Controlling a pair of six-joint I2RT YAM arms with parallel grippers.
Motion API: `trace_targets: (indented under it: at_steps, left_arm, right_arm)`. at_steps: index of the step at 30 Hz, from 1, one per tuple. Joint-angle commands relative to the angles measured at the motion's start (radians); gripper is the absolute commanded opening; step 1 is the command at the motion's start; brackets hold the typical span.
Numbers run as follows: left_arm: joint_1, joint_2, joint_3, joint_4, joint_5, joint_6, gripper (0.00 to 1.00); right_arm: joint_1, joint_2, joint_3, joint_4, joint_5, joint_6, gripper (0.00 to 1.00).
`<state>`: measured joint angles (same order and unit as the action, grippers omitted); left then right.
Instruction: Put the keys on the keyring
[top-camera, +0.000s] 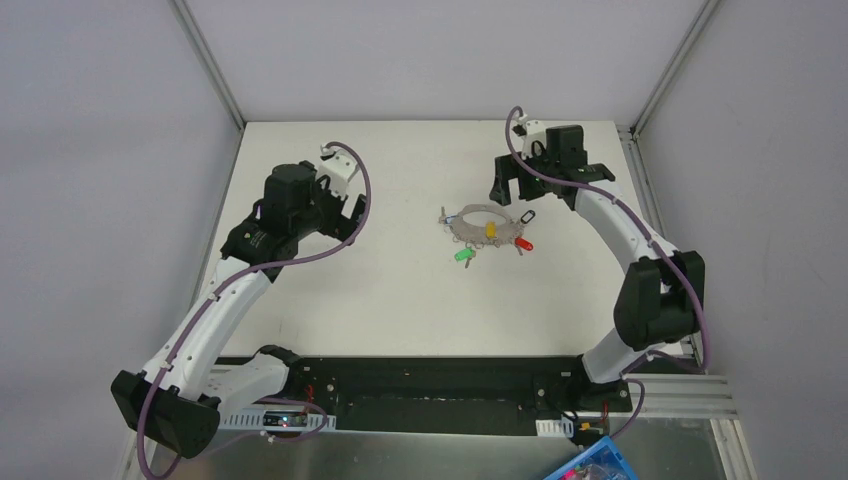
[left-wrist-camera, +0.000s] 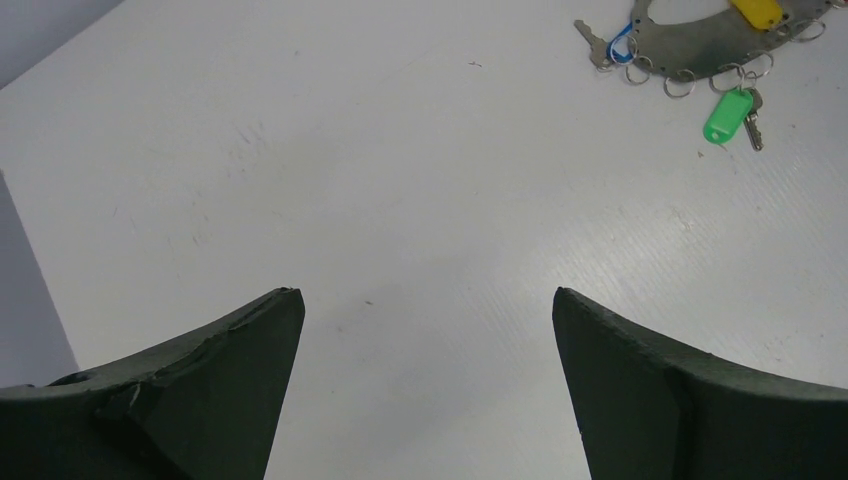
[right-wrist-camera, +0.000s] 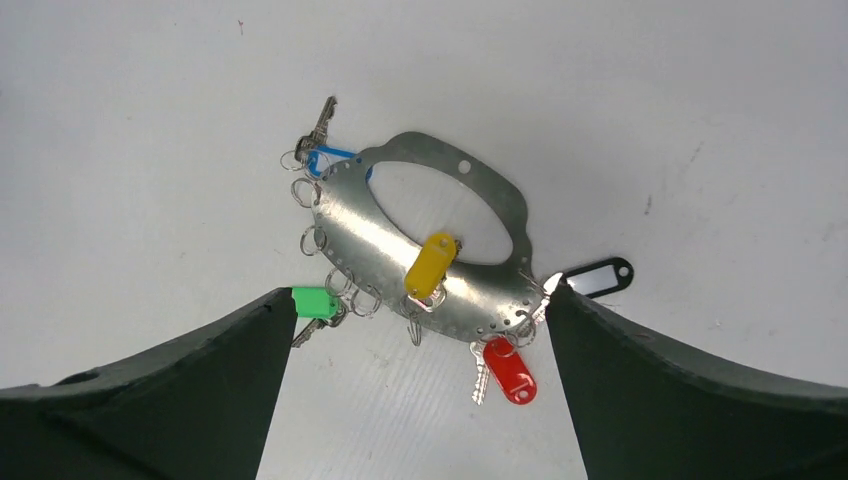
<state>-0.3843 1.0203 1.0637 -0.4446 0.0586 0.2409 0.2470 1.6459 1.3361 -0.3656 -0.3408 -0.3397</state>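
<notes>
My right claw hangs spread wide and holds nothing. In its wrist view the two dark fingers frame the keyring. The keyring is a flat oval metal plate with a large cut-out, a row of small holes along its rim and loose split rings along one edge. It lies flat on the white tabletop.

All five keys are gathered at that plate. The yellow key lies on top of the metal band, its head slanting across it. The red key lies just off the plate's rim, with its small ring touching the edge and its metal blade beside the head. The green key sits at the rim among the split rings, partly hidden behind one of my right fingers. The blue key is at the end of the plate opposite the red one, its head tucked against the edge and its blade pointing away. I cannot tell which of them are truly threaded through the plate's holes. The black key lies just beside the rim, near the red key.

My left claw is well apart from the keyring. It too is spread and holds nothing, with only bare tabletop between its fingers. Its wrist view catches the keyring in the far corner.
</notes>
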Motion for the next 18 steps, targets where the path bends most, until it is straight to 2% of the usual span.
trace_targets:
  at_steps: [1, 5, 9, 13, 18]
  left_arm:
    - [0.035, -0.026, -0.031, 0.138, -0.007, -0.063, 0.99]
    - [0.057, -0.037, -0.093, 0.249, -0.001, -0.134, 0.99]
    - [0.074, -0.020, -0.152, 0.359, 0.007, -0.225, 0.99]
    - [0.078, -0.023, -0.213, 0.436, 0.040, -0.238, 0.99]
    - [0.079, -0.094, -0.356, 0.658, 0.040, -0.238, 0.99]
  right_arm:
    - [-0.017, -0.126, -0.054, 0.059, 0.106, 0.093, 1.00]
    - [-0.020, -0.236, -0.125, 0.085, 0.193, 0.108, 1.00]
    - [-0.050, -0.304, -0.183, 0.093, 0.152, 0.099, 1.00]
    - [-0.102, -0.395, -0.268, 0.153, 0.108, 0.151, 1.00]
    - [-0.120, -0.523, -0.383, 0.224, 0.117, 0.217, 1.00]
